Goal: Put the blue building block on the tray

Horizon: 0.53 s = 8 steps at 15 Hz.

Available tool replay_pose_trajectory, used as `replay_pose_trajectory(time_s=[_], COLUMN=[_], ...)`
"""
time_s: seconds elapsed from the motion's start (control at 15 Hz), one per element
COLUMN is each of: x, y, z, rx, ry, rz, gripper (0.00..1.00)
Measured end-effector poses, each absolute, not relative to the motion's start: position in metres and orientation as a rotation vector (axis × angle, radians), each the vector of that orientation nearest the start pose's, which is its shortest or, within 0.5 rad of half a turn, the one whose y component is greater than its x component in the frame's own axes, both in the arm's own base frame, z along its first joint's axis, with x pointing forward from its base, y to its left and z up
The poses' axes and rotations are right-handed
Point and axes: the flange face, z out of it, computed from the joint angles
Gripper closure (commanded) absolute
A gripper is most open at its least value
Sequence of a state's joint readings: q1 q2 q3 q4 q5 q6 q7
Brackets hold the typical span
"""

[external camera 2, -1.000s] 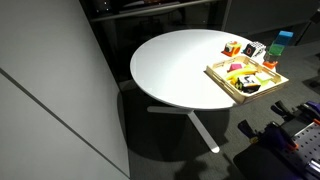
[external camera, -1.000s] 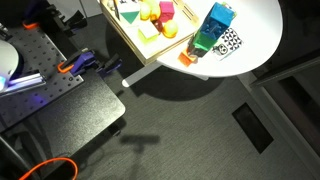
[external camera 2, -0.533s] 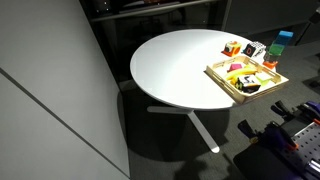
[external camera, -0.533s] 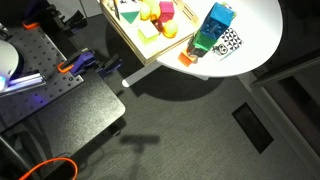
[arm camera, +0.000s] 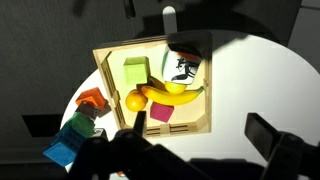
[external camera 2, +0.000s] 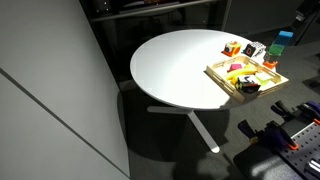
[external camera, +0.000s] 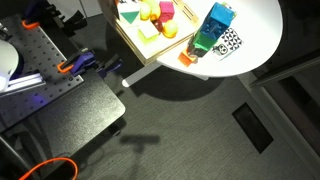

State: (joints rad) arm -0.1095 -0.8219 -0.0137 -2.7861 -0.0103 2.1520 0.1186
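Observation:
The blue building block (external camera: 221,17) stands on a green-teal block (external camera: 206,41) on the round white table, just outside the tray. It also shows in an exterior view (external camera 2: 285,38) and at the lower left of the wrist view (arm camera: 62,153). The light wooden tray (arm camera: 178,129) holds a green block, a banana, an orange fruit and a pink block; it shows in both exterior views (external camera: 134,45) (external camera 2: 224,81). My gripper (arm camera: 200,135) is open and empty, high above the table beside the tray's near rim and well to the right of the blue block.
A black-and-white patterned cube (external camera: 231,42) and an orange piece (external camera: 187,57) lie beside the stacked blocks near the table edge. The white tabletop (external camera 2: 175,65) is bare to the left of the tray. A black bench (external camera: 60,105) stands by the table.

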Motion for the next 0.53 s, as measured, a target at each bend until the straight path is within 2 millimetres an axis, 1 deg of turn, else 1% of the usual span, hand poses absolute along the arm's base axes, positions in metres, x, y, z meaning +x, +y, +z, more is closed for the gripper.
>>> replay_pose_trajectory(time_s=[0.33, 0.53], x=[0.347, 0.365], y=[-0.053, -0.067], z=[0.426, 0.418], rx=[-3.102, -3.096], ry=[0.408, 0.451], rz=[-0.217, -0.177], gripper=[0.00, 0.00])
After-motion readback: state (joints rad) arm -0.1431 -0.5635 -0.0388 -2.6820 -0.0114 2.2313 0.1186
